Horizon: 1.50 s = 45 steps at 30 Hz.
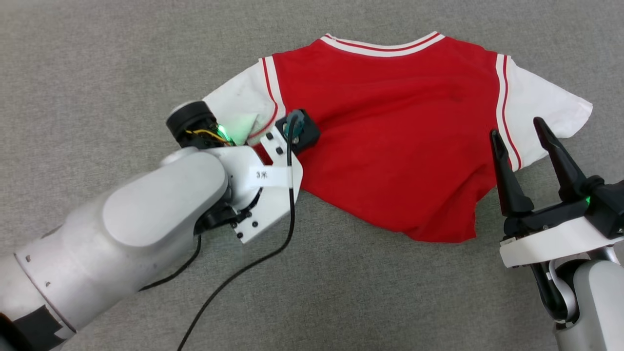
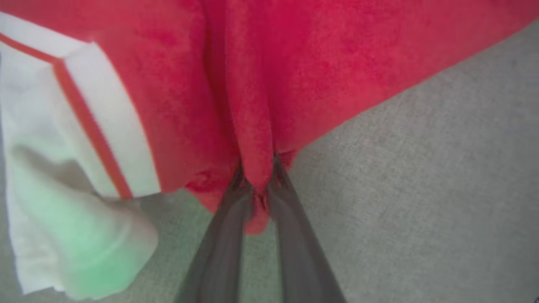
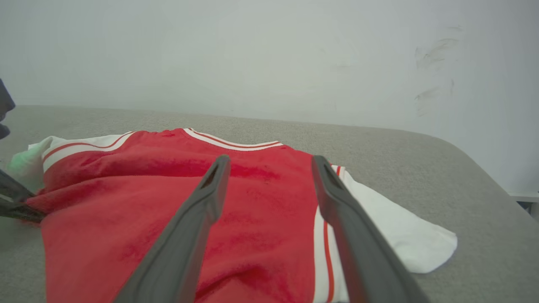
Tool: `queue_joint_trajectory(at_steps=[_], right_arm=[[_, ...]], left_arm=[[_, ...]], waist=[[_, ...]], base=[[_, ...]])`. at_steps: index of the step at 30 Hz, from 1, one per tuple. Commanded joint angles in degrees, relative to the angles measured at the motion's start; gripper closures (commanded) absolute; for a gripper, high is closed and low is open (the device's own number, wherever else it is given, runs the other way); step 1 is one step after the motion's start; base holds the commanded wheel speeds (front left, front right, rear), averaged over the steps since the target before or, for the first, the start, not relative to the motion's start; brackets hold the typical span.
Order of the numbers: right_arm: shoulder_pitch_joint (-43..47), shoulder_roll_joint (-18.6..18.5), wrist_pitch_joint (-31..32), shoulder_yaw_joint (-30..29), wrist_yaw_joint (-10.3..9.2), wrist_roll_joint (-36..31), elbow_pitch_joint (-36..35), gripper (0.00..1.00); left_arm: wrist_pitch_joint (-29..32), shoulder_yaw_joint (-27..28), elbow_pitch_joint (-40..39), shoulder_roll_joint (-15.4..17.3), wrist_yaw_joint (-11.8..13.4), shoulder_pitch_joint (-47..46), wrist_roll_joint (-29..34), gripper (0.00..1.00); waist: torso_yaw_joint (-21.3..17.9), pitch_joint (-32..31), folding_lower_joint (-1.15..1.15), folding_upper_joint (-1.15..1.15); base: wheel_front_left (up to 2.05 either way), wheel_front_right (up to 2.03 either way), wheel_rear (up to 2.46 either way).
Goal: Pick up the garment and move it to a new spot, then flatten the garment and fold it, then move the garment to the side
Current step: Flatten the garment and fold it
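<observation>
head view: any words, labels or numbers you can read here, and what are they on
"3米": on a small white tag by the black cable at the left arm's wrist.
The garment: no readable print in any of the views.

We see a grey, felt-like surface (image 1: 341, 292) ending at a pale wall (image 3: 252, 54) marked with dark scuffs (image 3: 433, 46).
</observation>
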Motion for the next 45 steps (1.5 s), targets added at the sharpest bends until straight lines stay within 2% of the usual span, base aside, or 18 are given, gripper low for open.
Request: queue_joint_trajectory(at_steps=[1, 6, 12, 18, 23, 28, 32, 41, 42, 43, 45], right_arm=[[-0.69, -0.11, -0.42, 0.01, -0.06, -0.08, 0.15, 0.00], [0.41, -0.46, -0.62, -0.32, -0.06, -0.17, 0.87, 0.00], [3.01, -0.60, -0.13, -1.35, -0.06, 0.07, 1.06, 0.00], [5.60, -0.62, 0.84, -2.04, -0.06, 0.32, 0.84, 0.00], [7.51, -0.67, 1.53, -2.90, -0.06, 0.60, 0.29, 0.00], [9.11, -0.63, 2.23, -3.76, -0.06, 0.63, -0.57, 0.00], [10.02, -0.29, 2.77, -4.22, -0.06, 0.63, -1.10, 0.00], [10.61, 0.09, 3.53, -4.67, -0.06, 0.59, -1.46, 0.00], [10.73, 0.09, 3.59, -4.77, -0.06, 0.61, -1.46, 0.00], [10.88, 0.12, 3.62, -4.89, -0.06, 0.62, -1.45, 0.00], [11.23, 0.18, 3.74, -5.12, -0.06, 0.65, -1.51, 0.00]], left_arm=[[-0.99, -0.98, 0.43, 0.67, -0.03, 1.97, 0.02, 1.00], [-8.83, -0.55, -1.22, 1.40, -0.03, -0.29, -1.90, 1.00], [-15.25, 0.40, -3.44, 4.93, 0.07, 1.80, -3.41, 1.00], [-18.23, 0.56, -9.04, 9.02, 2.92, 7.55, -4.24, 1.00], [-20.01, 0.12, -14.50, 10.43, 5.52, 14.79, -4.81, 1.00], [-21.02, -0.27, -17.38, 8.56, 7.47, 21.74, -3.65, 1.00], [-21.90, -0.37, -16.39, 6.41, 8.21, 26.36, -3.18, 1.00], [-22.41, -0.48, -10.30, 2.75, 6.40, 31.22, -2.22, 1.00], [-23.33, -0.23, -9.97, 2.48, 6.65, 31.06, -1.85, 0.16], [-24.32, 0.33, -9.80, 2.13, 6.84, 30.96, -1.87, 0.00], [-26.22, 1.62, -10.37, 1.92, 7.21, 30.40, -2.17, 0.00]], waist=[[0.33, -0.46, 0.00, 0.00], [1.83, -2.98, 0.00, 0.00], [4.31, -7.26, 0.00, 0.00], [5.94, -11.30, 0.00, 0.00], [6.69, -13.71, 0.00, 0.00], [7.06, -14.93, 0.00, 0.00], [7.08, -15.13, 0.00, 0.00], [7.24, -15.10, 0.00, 0.00], [7.33, -15.21, 0.00, 0.00], [7.45, -15.38, 0.00, 0.00], [7.69, -15.69, 0.00, 0.00]], base=[[0.00, 0.00, 0.00], [0.00, 0.00, 0.00], [0.00, 0.00, 0.00], [0.00, 0.00, 0.00], [0.00, 0.00, 0.00], [0.00, 0.00, 0.00], [0.00, 0.00, 0.00], [0.00, 0.00, 0.00], [0.00, 0.00, 0.00], [0.00, 0.00, 0.00], [0.00, 0.00, 0.00]])
